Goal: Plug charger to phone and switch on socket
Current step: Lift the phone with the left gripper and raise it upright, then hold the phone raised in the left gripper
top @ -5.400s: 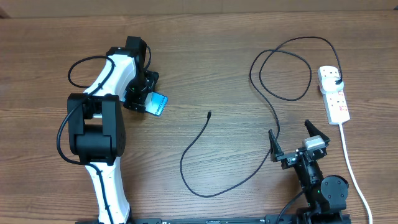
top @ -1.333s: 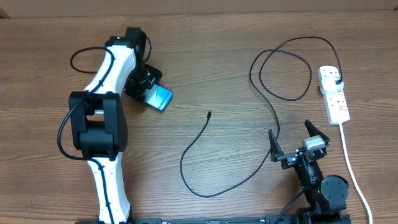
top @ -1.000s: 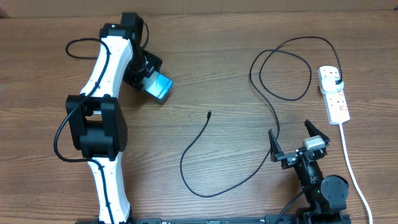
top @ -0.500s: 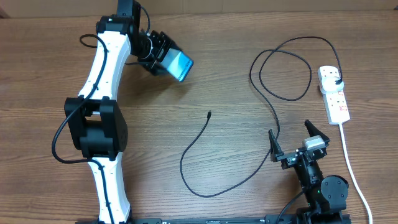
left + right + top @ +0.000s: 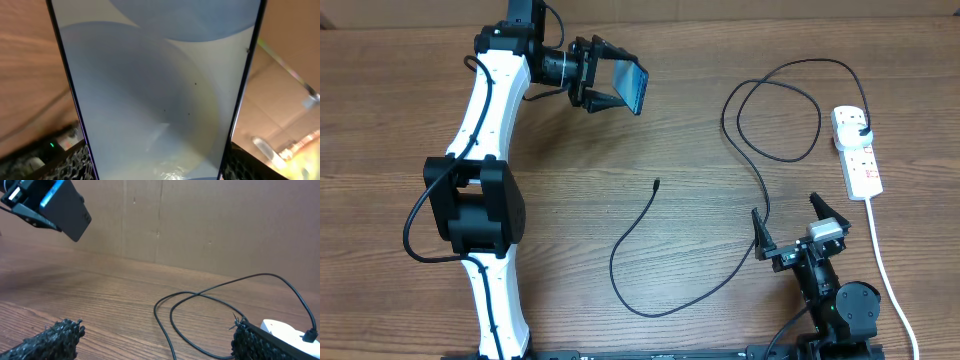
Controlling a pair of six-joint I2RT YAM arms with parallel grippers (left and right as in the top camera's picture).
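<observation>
Phone (image 5: 634,90) sat clamped between the fingers of the left hand (image 5: 620,86), held in the air over the far side of the worktop (image 5: 400,120). Well apart from it, the charger (image 5: 612,265) lay looped on the wood, plugged into the socket (image 5: 857,150). The right hand (image 5: 785,212) stood wide apart and empty, just beside the charger.

The left gripper (image 5: 614,86) grips the phone (image 5: 634,88) by its edges, holding it up on edge over the far side of the wooden table (image 5: 400,120). The charger (image 5: 654,190) loops across the middle, its tip lying free and its plug in the socket (image 5: 860,160) at right. Near the front edge, the right gripper (image 5: 783,206) rests with jaws spread wide and holds nothing.
</observation>
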